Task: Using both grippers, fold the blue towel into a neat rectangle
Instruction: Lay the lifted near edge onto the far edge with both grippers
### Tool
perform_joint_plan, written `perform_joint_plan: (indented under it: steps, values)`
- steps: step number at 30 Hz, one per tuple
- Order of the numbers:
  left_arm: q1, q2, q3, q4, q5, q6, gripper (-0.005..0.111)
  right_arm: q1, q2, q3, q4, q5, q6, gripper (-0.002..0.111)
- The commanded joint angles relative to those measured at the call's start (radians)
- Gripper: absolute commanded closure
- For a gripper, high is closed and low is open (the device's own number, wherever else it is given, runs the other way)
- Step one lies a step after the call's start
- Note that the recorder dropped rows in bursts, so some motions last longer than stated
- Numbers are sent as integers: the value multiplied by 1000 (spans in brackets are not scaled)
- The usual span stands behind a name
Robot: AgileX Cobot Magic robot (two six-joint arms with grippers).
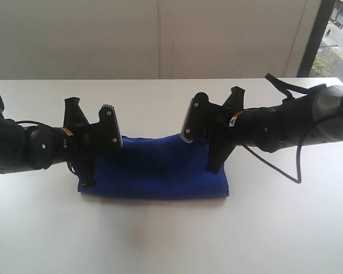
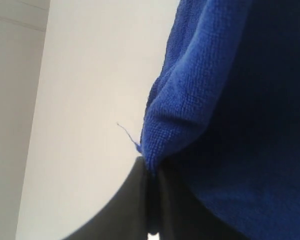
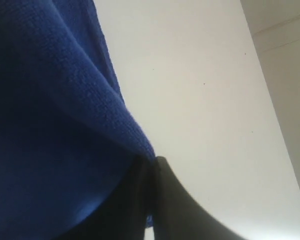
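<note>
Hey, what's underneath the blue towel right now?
Only the white table shows around the blue towel, which both grippers hold up. Whatever lies beneath its folded layers is covered.

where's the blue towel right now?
Exterior view: the blue towel is held up over the middle of the white table, with the left gripper pinching its left end and the right gripper its right end.

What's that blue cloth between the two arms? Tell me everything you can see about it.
It is a blue towel, deep royal blue, plain, with a soft looped terry surface. It hangs from the two raised grippers, apparently doubled over, its near edge looking thick and rounded. The left gripper pinches one end at a corner, where a loose thread sticks out; the right gripper pinches the other end. The cloth bunches into soft folds at both pinches.
</note>
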Motion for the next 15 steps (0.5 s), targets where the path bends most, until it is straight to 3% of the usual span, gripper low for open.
perform_joint_plan:
  steps: [1,15]
  values:
    - [2,24,-27,-15,-5,-6,107,-9,32,-33,11,-15,11,108]
    - [2,159,-136,-19,-76,9,107,-66,73,-41,79,-49,9,108]
